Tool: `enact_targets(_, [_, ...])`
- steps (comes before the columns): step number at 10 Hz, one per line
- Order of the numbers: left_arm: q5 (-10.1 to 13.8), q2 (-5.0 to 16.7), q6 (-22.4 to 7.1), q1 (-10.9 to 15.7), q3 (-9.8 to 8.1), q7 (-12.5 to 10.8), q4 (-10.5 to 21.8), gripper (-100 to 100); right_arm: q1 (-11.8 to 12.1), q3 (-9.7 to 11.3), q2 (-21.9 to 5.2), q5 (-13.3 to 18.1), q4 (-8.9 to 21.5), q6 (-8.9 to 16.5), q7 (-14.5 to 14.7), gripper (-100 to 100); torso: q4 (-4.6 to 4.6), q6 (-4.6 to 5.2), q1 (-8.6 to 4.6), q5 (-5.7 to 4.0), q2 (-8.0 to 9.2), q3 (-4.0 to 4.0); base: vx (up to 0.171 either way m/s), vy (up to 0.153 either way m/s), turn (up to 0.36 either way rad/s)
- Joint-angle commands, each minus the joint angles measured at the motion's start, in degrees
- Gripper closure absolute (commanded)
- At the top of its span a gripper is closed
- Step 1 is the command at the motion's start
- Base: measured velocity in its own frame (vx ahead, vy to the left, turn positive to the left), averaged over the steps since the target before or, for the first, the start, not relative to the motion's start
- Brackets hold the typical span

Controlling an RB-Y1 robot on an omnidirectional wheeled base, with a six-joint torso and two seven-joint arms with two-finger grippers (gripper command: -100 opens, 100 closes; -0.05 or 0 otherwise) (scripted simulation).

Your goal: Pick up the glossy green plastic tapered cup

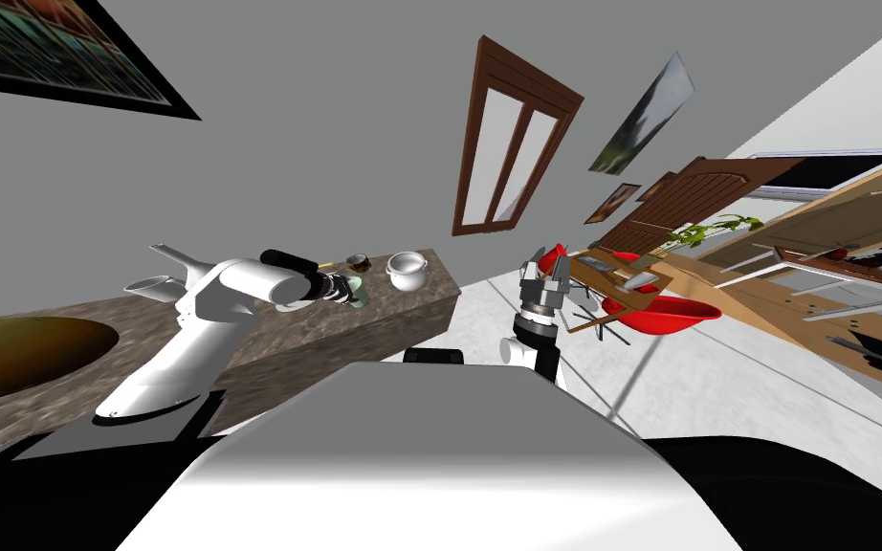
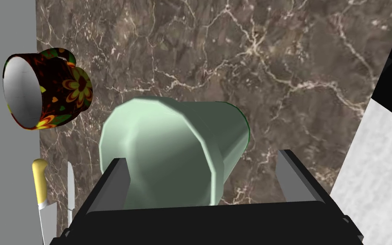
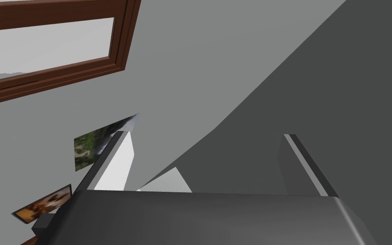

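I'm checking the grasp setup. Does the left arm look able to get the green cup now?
Probably yes: the left claw is open, the green cup sits between its fingers, and the floral mug stands clear aside.

Cup (image 2: pixel 169 144) smooth, pale green, faint sheen; counter (image 2: pixel 233 64) veined brown marble.

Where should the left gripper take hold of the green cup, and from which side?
Probably across the green cup wall just under its wide rim, from the mouth end: the left gripper stands open around it, and it tapers away.
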State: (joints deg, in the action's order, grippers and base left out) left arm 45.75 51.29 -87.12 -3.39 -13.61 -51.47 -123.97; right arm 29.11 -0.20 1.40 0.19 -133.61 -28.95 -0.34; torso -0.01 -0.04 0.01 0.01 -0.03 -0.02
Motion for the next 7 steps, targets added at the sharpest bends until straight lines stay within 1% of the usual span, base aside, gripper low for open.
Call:
enact_targets(1, [0.5,0.7,-2.5,0.4,0.05,-1.3,0.3,-100,0.0,0.0,0.0,0.0,0.0,0.0,0.0,0,0.0,0.0,0.0,0.0,0.0,0.0,0.011,0.006,-0.056])
enact_targets(4, [1.4,1.5,-5.5,0.7,-0.01,-2.7,0.9,-100,0.0,0.0,0.0,0.0,0.0,0.0,0.0,0,0.0,-0.01,0.01,0.0,-0.01,0.0,0.011,0.007,-0.043])
enact_targets(5, [1.2,1.4,-4.9,0.8,-0.01,-2.4,0.9,-100,0.0,0.0,0.0,0.0,0.0,0.0,0.0,0,0.0,-0.01,0.01,0.01,0.0,0.0,0.0,0.0,0.0])
enact_targets(6, [1.3,1.5,-5.1,0.8,-0.01,-2.5,0.9,0,0.0,0.0,0.0,0.0,0.0,0.0,0.0,0,0.0,-0.01,0.0,0.01,0.02,0.01,0.0,0.0,0.0])
enact_targets(7, [0.3,0.7,-3.6,0.8,0.52,-1.3,2.8,-100,0.0,0.0,0.0,0.0,0.0,0.0,0.0,0,0.01,-0.01,-0.02,0.0,0.03,0.02,0.003,-0.008,-0.032])
